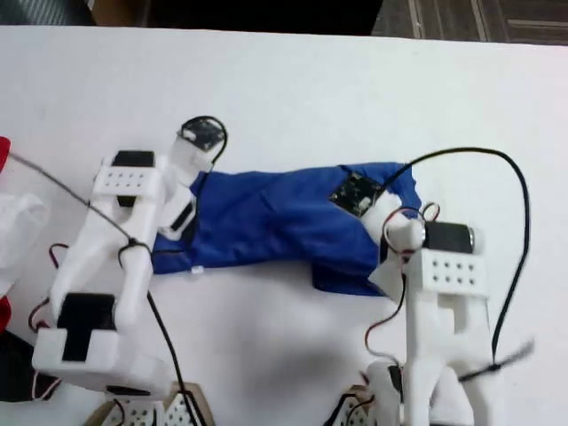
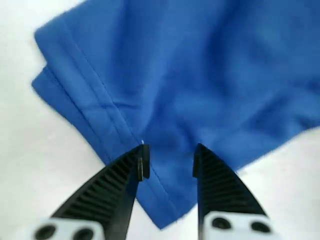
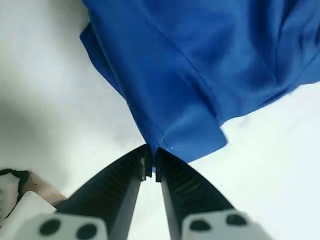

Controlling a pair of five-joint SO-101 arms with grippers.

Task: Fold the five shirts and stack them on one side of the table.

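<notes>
blue shirt [image 1: 266,222] (rumpled), right gripper [image 3: 152,164] pinching edge

Desk [image 1: 293,89]: white, matt, spread across nearly the whole high view; its far edge is drawn straight along 12 o'clock. It is evenly lit, and a soft grey shadow [image 3: 30,100] is laid on it in the right wrist view.

Dark strip [image 1: 266,11]: found beyond the far edge at 12 o'clock, unlit; nothing can be made out in it.

Grey surface [image 1: 479,18]: seen at 1 o'clock, crossed by pale lines; floor or panel cannot be told.

Brown block [image 1: 120,9]: placed at 11 o'clock, cut off by the frame, beside a grey ribbed patch [image 1: 44,11].

Cardboard-coloured piece [image 1: 191,404]: noted at 7 o'clock, at the near edge.
</notes>
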